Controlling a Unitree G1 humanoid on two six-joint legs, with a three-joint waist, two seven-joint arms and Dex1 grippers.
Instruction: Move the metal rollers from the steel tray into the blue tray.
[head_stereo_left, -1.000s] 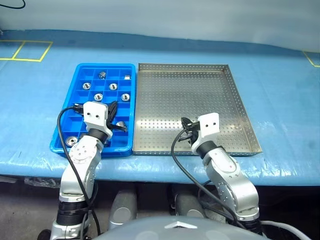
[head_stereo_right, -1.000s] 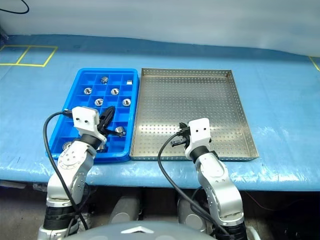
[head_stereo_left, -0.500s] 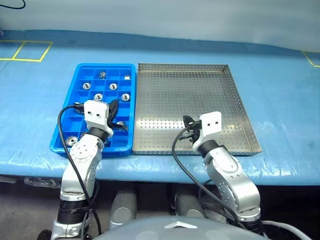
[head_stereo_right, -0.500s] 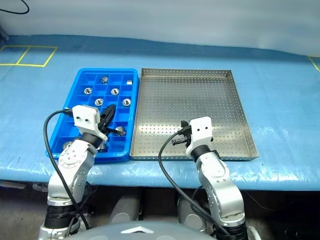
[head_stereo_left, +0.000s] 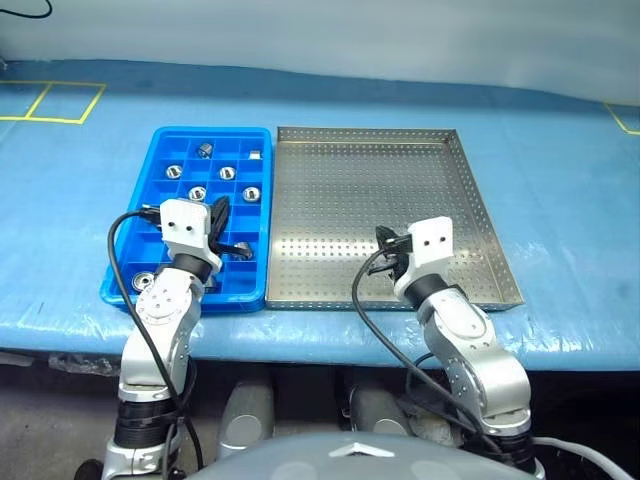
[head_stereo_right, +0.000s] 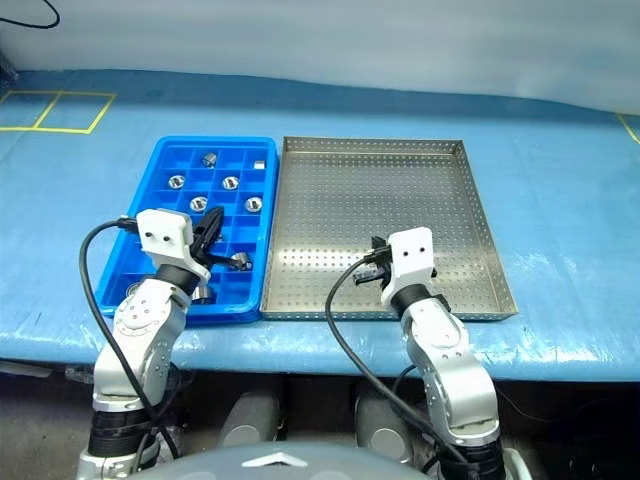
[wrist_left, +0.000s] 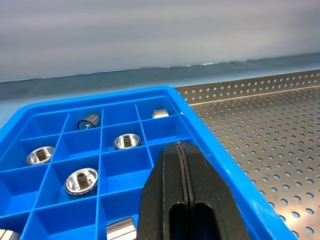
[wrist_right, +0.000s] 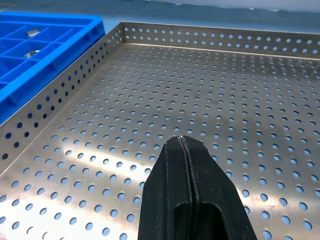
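On blue-covered table (head_stereo_left: 560, 190): steel tray (head_stereo_left: 375, 215) lying beside blue tray (head_stereo_left: 160, 180), long sides touching. Steel tray's perforated floor showing bare where visible. Blue tray sitting at robot's left, holding metal rollers (head_stereo_left: 223, 173) one per compartment, most in far rows, a few in near rows by left arm. Left gripper (wrist_left: 181, 150) hovering over blue tray's near compartments, fingers pressed together, holding nothing. Right gripper (wrist_right: 181, 144) hanging above steel tray's near part, fingers likewise pressed together, carrying nothing.
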